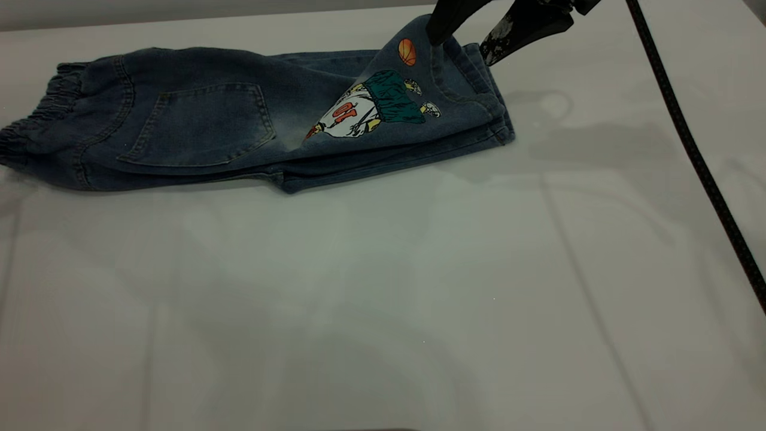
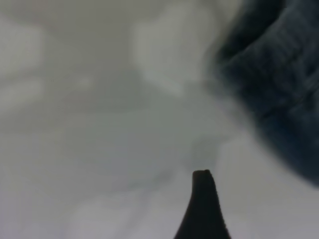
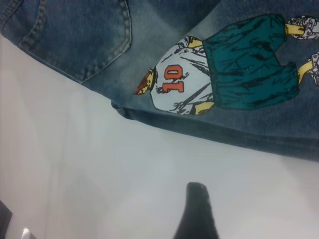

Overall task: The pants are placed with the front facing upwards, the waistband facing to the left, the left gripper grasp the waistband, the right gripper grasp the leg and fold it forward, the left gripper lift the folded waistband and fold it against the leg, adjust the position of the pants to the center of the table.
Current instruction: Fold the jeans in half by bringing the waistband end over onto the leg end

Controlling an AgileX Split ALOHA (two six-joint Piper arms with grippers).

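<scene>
The pants lay at the far left part of the table, already folded lengthwise, back side up, with the patch pocket showing. The waistband pointed to the left edge. The leg with the cartoon player numbered 10 and the orange ball lay on top, its hem end peaked up off the cloth. There I saw the right gripper at the top of the exterior view, its fingers set narrowly apart, one black fingertip touching the raised hem. Whether it truly pinched the denim I could not tell. The left gripper hung low over bare table just beside dark denim; only one fingertip showed.
</scene>
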